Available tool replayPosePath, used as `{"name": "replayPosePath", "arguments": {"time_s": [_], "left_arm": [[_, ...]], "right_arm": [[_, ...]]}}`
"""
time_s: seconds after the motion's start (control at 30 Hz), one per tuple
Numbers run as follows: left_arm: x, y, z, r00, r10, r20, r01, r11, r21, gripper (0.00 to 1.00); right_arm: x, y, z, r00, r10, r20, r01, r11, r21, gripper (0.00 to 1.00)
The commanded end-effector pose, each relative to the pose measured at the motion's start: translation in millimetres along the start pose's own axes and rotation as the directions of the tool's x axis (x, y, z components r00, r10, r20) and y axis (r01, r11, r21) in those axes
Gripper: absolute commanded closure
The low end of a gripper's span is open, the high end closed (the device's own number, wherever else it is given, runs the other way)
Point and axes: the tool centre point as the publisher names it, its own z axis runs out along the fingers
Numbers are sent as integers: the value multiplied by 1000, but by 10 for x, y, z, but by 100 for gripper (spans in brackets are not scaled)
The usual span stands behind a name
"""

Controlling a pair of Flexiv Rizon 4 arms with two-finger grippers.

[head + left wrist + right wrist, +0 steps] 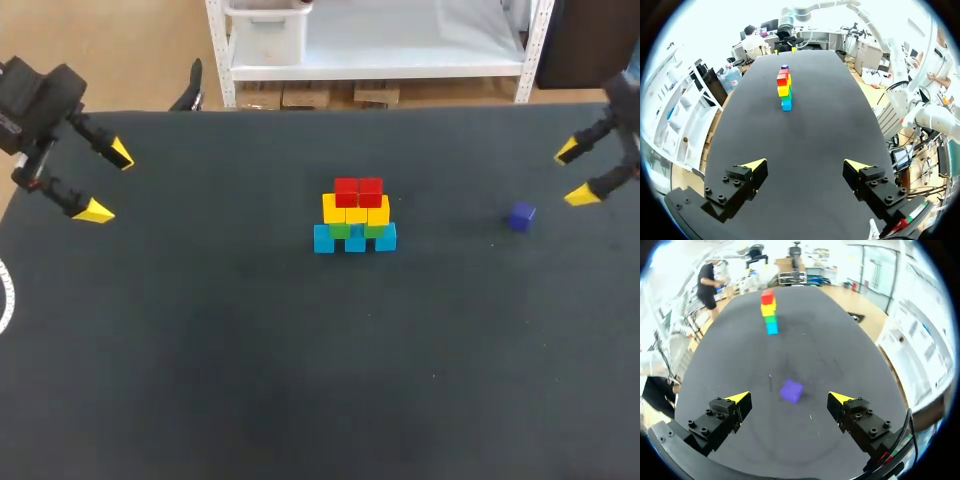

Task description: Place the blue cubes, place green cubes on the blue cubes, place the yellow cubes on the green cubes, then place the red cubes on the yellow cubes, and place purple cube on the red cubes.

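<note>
A stack of cubes stands mid-table: blue cubes at the bottom, green cubes on them, yellow cubes above, red cubes on top. The purple cube lies alone on the table to the stack's right. My left gripper hangs open at the far left, far from the stack. My right gripper is open at the far right, with the purple cube just ahead of its fingers and the stack further on.
The dark table carries only the stack and the purple cube. A white arc shows at its left edge.
</note>
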Motion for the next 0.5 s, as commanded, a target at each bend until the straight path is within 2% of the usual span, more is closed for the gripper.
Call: {"name": "replayPosePath", "arguments": {"time_s": [0.03, 0.07, 0.17, 0.2, 0.23, 0.27, 0.3, 0.37, 0.4, 0.43, 0.5], "left_arm": [[12, -42, -2, 1000, 3, 4, -3, 999, -41, 0], [12, -42, -2, 1000, 3, 4, -3, 999, -41, 0], [12, -42, -2, 1000, 3, 4, -3, 999, -41, 0], [12, -42, -2, 1000, 3, 4, -3, 999, -41, 0], [12, -42, -2, 1000, 3, 4, -3, 999, -41, 0], [12, -42, -2, 1000, 3, 4, -3, 999, -41, 0], [12, -42, -2, 1000, 3, 4, -3, 999, -41, 0], [12, -42, -2, 1000, 3, 4, -3, 999, -41, 0], [12, -42, -2, 1000, 3, 4, -3, 999, -41, 0], [12, -42, -2, 1000, 3, 4, -3, 999, -41, 0], [12, -42, -2, 1000, 3, 4, -3, 999, -41, 0]], "right_arm": [[-86, 84, 114, 988, -155, -5, 154, 986, -63, 0], [-92, 81, 120, 976, -216, -25, 212, 972, -102, 0], [-49, 67, 97, 940, -340, 11, 335, 920, -203, 0], [-26, 60, 93, 917, -398, 18, 389, 885, -257, 0], [0, 62, 75, 896, -443, 35, 436, 860, -267, 0], [23, 57, 56, 876, -482, 25, 466, 829, -310, 0], [40, 63, 54, 842, -538, 46, 517, 779, -354, 0], [62, 64, 23, 790, -607, 88, 589, 710, -385, 0], [69, 65, 26, 747, -657, 100, 630, 652, -423, 0], [73, 55, 28, 720, -687, 101, 655, 624, -426, 0], [68, 38, 37, 655, -742, 145, 709, 537, -457, 0]]}}
